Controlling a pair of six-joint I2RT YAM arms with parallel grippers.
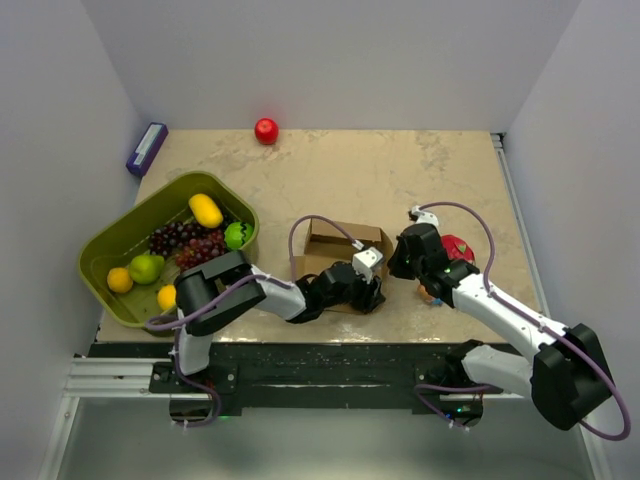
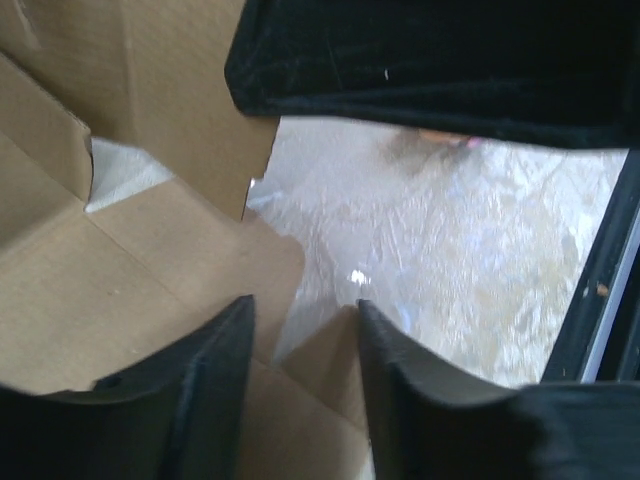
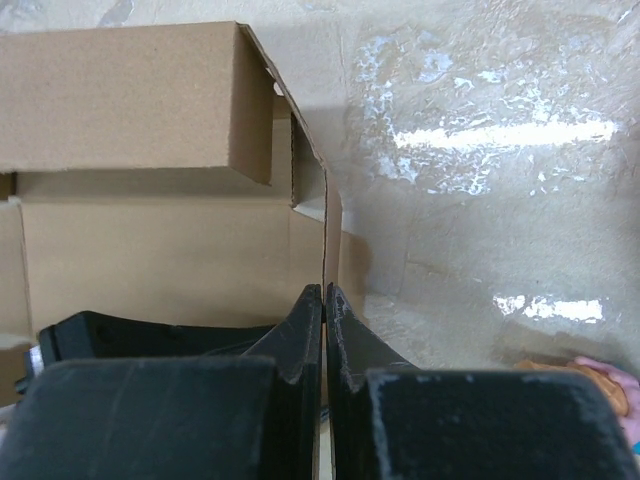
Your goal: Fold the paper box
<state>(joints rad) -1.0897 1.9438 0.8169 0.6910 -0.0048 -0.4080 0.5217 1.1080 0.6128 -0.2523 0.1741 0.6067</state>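
Plain brown cardboard paper box (image 1: 340, 243), partly folded, near the middle of the marbled beige table (image 1: 420, 170), left gripper (image 2: 305, 310) spread apart over a flap, right gripper (image 3: 324, 298) pinching the box's right-hand flap edge

**Table, walls, light**

Table (image 1: 440, 170): beige marbled top with a glossy, wrinkled film. It runs under and ahead of the left gripper (image 2: 305, 305) and the right gripper (image 3: 324, 300).

Glare (image 3: 500, 135): white patches on the top, ahead and to the right of the right gripper.

Walls: plain pale grey on three sides.
- Far wall (image 1: 330, 60), beyond both grippers.
- Left wall (image 1: 60, 120), well left of the left gripper.
- Right wall (image 1: 590, 150), right of the right gripper.

Black strip (image 1: 330, 350): along the table edge behind both grippers.

Metal rail (image 1: 100, 378): behind and left of the left gripper.

Grey surface (image 1: 320, 455): behind the strip; floor or shelf, cannot tell.

Light: even, with soft shadows.
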